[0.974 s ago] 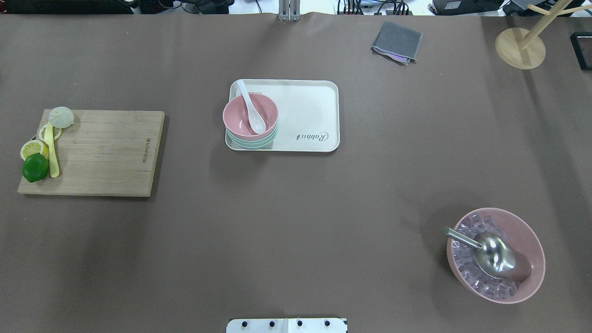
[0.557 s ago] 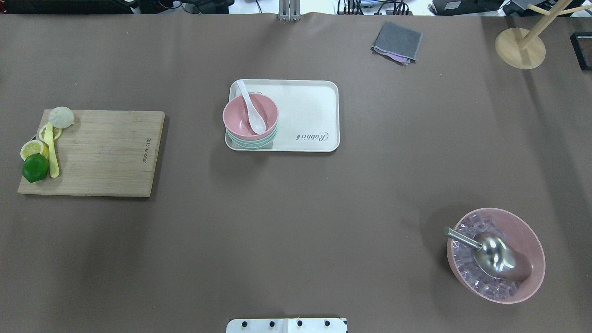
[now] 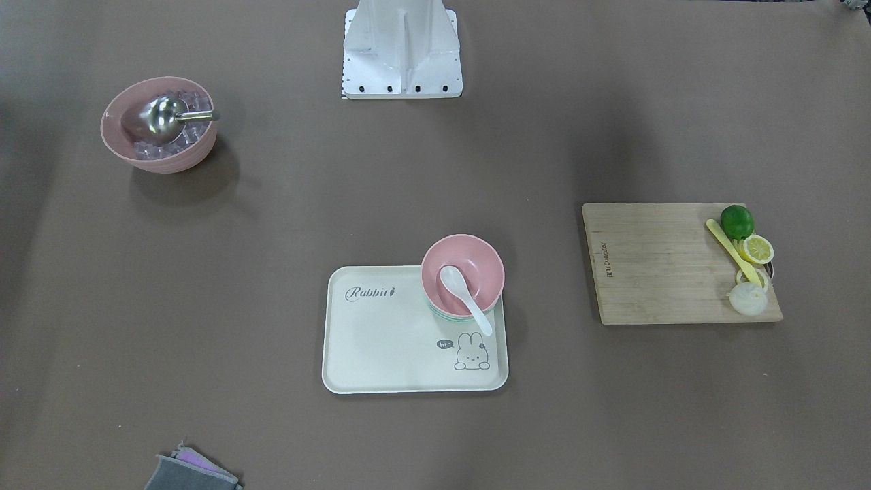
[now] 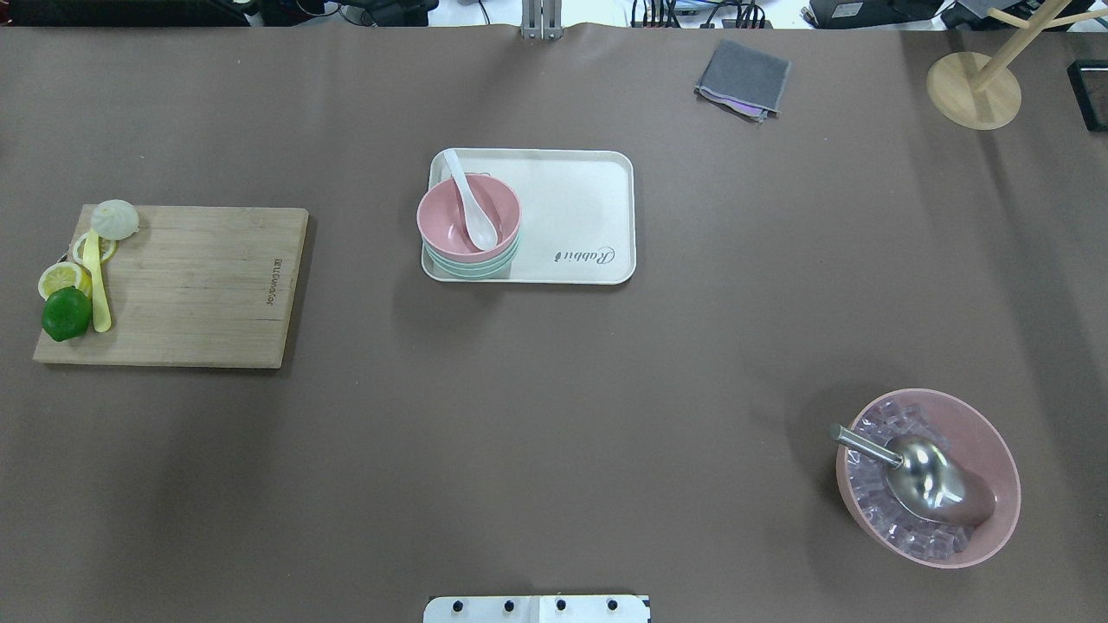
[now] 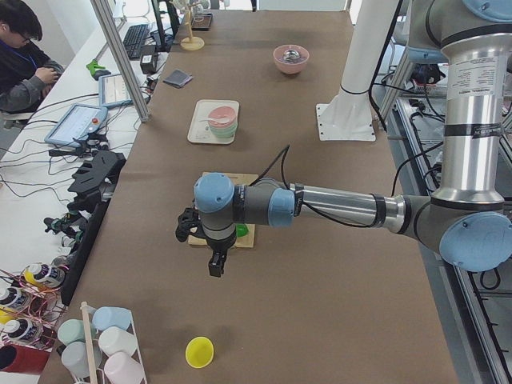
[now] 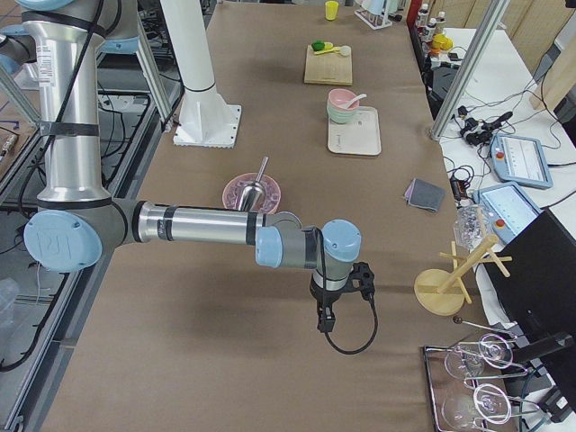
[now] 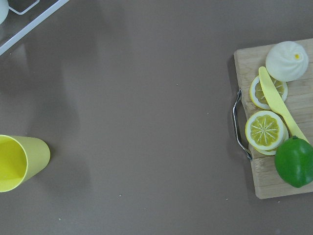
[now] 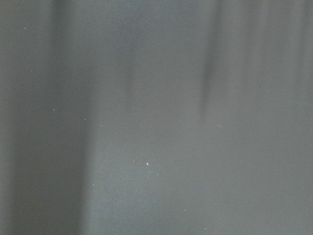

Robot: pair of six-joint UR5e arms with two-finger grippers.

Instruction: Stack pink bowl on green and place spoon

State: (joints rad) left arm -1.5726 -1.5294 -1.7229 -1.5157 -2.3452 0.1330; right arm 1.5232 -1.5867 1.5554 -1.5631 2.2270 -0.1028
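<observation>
The pink bowl sits nested on the green bowl at the left end of the cream tray. The white spoon lies in the pink bowl with its handle over the far rim. The same stack shows in the front view: pink bowl, spoon, tray. My left gripper hangs beyond the cutting board, far from the tray. My right gripper hangs over bare table at the other end. Both show only in side views, so I cannot tell whether they are open or shut.
A wooden cutting board with a lime, lemon slices, a yellow knife and a bun lies on the left. A large pink bowl of ice with a metal scoop stands front right. A grey cloth, a wooden stand and a yellow cup lie farther off.
</observation>
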